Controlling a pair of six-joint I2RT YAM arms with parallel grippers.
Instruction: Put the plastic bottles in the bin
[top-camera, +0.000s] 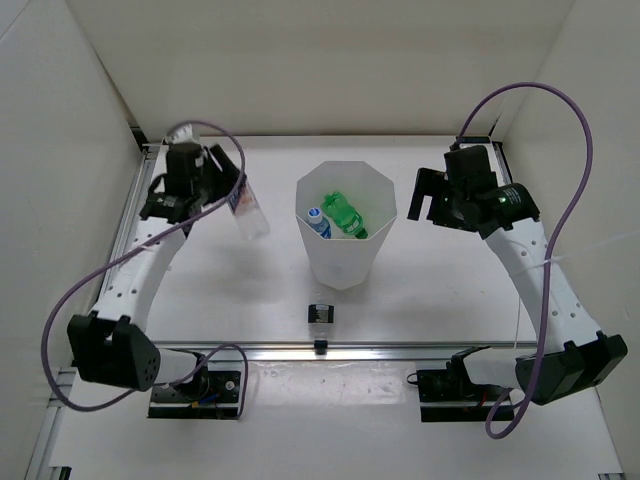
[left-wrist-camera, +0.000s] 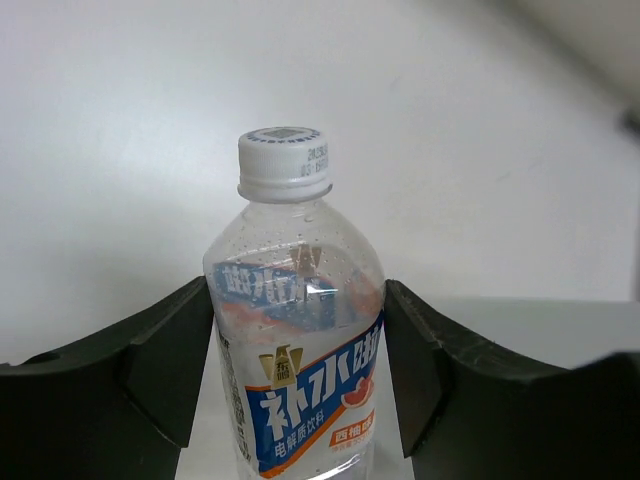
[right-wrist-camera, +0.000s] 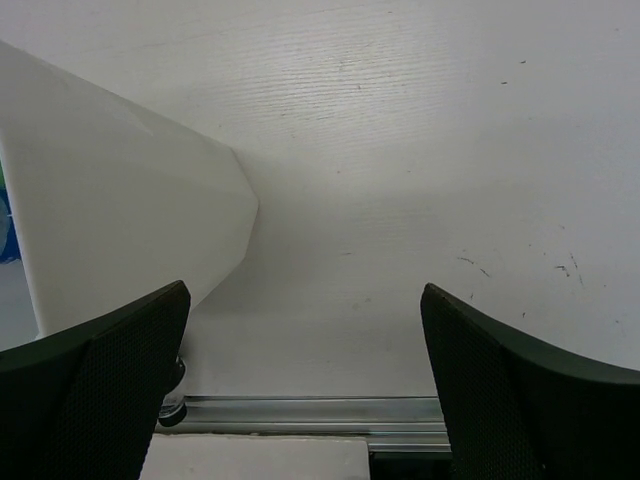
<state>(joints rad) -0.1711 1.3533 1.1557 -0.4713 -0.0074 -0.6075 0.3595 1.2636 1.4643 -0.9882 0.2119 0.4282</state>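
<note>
A clear plastic bottle (left-wrist-camera: 300, 340) with a white cap and a blue, white and orange-red label sits between the fingers of my left gripper (left-wrist-camera: 298, 370), whose jaws press on both its sides. From above, this bottle (top-camera: 248, 212) is at the far left, left of the bin, with the left gripper (top-camera: 228, 192) on it; it is off the table. The white eight-sided bin (top-camera: 345, 262) stands mid-table and holds a green bottle (top-camera: 345, 214) and a blue-labelled bottle (top-camera: 319, 222). My right gripper (top-camera: 425, 195) hovers open and empty just right of the bin.
A small bottle with a black cap (top-camera: 320, 313) lies in front of the bin, near the metal rail at the table's front edge. In the right wrist view the bin's wall (right-wrist-camera: 120, 220) is at the left of the open right gripper (right-wrist-camera: 305, 340). White walls enclose the table.
</note>
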